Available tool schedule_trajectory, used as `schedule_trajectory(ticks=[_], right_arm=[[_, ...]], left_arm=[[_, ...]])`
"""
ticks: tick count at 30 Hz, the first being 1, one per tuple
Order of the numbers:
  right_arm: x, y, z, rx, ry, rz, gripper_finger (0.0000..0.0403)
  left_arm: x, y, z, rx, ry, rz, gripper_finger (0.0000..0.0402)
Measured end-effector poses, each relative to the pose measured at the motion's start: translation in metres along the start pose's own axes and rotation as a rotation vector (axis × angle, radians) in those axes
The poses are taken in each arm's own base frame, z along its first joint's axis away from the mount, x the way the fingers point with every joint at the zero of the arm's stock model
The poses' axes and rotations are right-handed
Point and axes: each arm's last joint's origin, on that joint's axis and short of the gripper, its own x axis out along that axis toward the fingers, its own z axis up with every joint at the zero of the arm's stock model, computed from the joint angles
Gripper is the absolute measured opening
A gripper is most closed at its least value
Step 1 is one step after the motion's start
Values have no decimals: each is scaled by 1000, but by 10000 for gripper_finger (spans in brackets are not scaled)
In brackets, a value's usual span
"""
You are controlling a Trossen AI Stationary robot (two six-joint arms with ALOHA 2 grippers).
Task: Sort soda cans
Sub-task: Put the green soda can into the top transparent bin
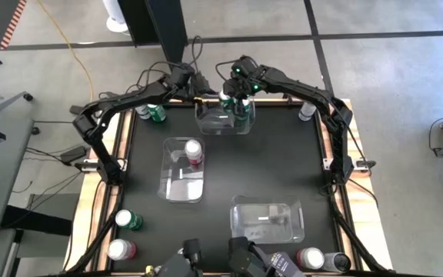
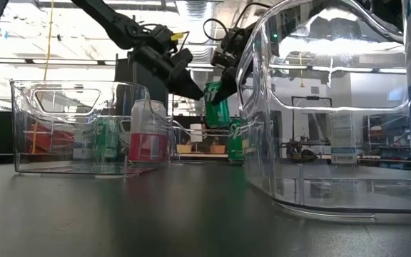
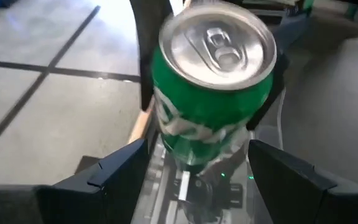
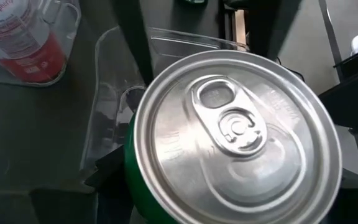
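Your green can (image 4: 229, 149) hangs in the right gripper (image 1: 239, 98), jaws clenched on its sides, over the far clear bin (image 1: 225, 123) on the worktop (image 1: 283, 161). Judge it smooth, slippery and thin-walled: hold mid-body, firmly but gently. The left gripper (image 3: 197, 168) sits just beside it, jaws released, not touching.

One can (image 1: 194, 151) in left bin (image 1: 183, 171); far bin (image 1: 223, 121) behind
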Motion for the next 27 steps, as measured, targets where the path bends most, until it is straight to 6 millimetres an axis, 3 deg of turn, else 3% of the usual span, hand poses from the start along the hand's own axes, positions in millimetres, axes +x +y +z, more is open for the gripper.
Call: schedule_trajectory(ticks=[5, 27], right_arm=[[0, -1, 1, -3, -8, -6, 315], [-9, 4, 22, 1, -90, 33, 315]], left_arm=[[12, 0, -9, -17, 34, -16, 277], [9, 6, -14, -70, 42, -30, 277]])
